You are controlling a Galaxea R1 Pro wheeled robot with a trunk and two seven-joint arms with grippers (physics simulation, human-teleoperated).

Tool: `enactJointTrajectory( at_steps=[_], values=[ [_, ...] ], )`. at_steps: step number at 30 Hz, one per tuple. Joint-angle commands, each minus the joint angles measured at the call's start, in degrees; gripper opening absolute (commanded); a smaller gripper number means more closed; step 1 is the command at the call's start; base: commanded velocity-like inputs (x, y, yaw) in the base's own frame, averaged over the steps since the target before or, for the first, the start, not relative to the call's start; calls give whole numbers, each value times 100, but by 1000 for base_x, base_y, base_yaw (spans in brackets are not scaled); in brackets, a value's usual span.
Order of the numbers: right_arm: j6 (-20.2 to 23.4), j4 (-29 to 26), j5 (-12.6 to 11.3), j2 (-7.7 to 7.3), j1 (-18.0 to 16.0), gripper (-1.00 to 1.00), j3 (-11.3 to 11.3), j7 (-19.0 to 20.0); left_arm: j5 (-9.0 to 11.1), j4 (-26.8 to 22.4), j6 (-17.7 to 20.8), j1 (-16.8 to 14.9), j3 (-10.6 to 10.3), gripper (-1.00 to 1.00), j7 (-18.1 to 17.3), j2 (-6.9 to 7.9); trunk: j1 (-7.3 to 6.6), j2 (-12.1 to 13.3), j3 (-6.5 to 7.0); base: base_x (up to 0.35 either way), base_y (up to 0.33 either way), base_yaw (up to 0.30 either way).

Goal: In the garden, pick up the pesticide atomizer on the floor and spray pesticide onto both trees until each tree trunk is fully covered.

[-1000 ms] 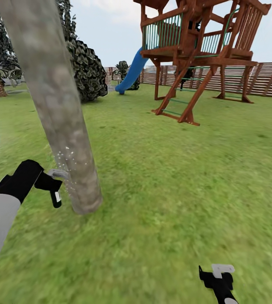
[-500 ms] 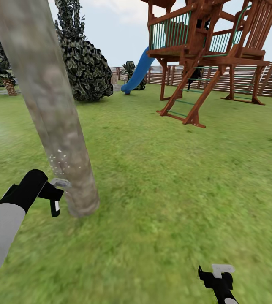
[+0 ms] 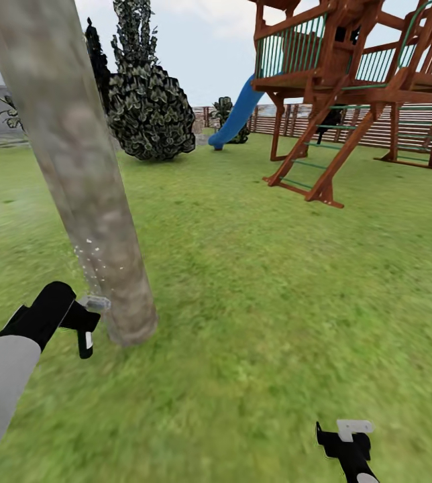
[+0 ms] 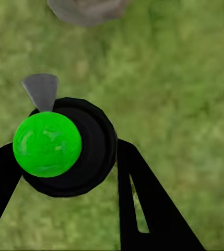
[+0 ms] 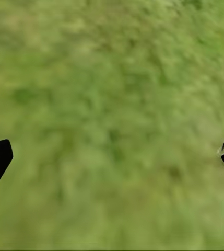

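Note:
A thick, mottled beige-grey tree trunk (image 3: 85,181) leans up from the grass floor (image 3: 256,308) at the left. My left gripper (image 3: 86,323) is shut on the pesticide atomizer (image 3: 95,302), whose nozzle stops short of the trunk close to its base. Fine white droplets (image 3: 90,258) speckle the bark just above it. In the left wrist view the atomizer (image 4: 65,151) is a black round body with a green ball and a grey nozzle, held between the left gripper's (image 4: 70,157) black fingers. My right gripper (image 3: 347,433) hangs open over bare grass (image 5: 112,104).
A wooden play tower (image 3: 357,80) with a blue slide (image 3: 239,114) stands at the back right before a slatted fence (image 3: 404,127). A dark-leaved bush (image 3: 152,114) stands behind the trunk. Open lawn stretches between the trunk and the tower.
The whole view has swung, so the tower and bush sit further right. My left gripper, still holding the atomizer, has dropped slightly beside the trunk's base. The right gripper has not moved.

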Motion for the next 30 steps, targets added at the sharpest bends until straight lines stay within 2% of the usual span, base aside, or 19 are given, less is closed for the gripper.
enactJointTrajectory(
  at_steps=[1, 4, 11, 12, 14, 17, 21, 24, 30],
  values=[
    [0, -1, 0, 0, 0, 100, 0, -4, -20, 41, -18, 3, 147, -100, 33, -97, 0, 0, 0, 201, -231, 1],
    [0, -2, 2, -2, 0, 100, 0, -7, -16, 62, -39, 67, 200, -100, 359, -124, 0, 0, 0, 201, -231, 0],
    [0, 0, 8, 0, 0, 100, 0, -5, -11, 11, -44, 81, 214, -100, 434, -154, 0, 0, 0, 191, -231, 0],
    [0, 1, 8, 0, 0, 100, 0, -2, -13, 9, -44, 81, 247, -100, 434, -149, 0, 0, 0, 158, -241, 0],
    [0, 1, 4, 0, 0, 100, 0, -1, -20, 17, -51, 84, 470, -100, 435, -128, 0, 0, 0, 50, -265, 0],
    [0, 3, 1, 0, 0, 100, 0, 0, -33, 20, -53, 89, 517, -100, 442, -111, 0, 0, 0, 8, -273, 43],
    [0, 4, 0, 0, 0, 100, 0, 0, -41, 21, -53, 89, 529, -100, 495, -113, 0, 0, 0, 2, -275, 247],
    [0, 0, 0, 0, 0, 100, 0, 0, -20, 45, -53, 90, 536, -100, 925, -142, 0, 0, 0, 75, -276, 275],
    [0, 2, 0, 0, 0, 100, 0, 0, -8, 64, -53, 90, 540, -100, 971, -159, 0, 0, 0, 142, -273, 277]
  ],
)
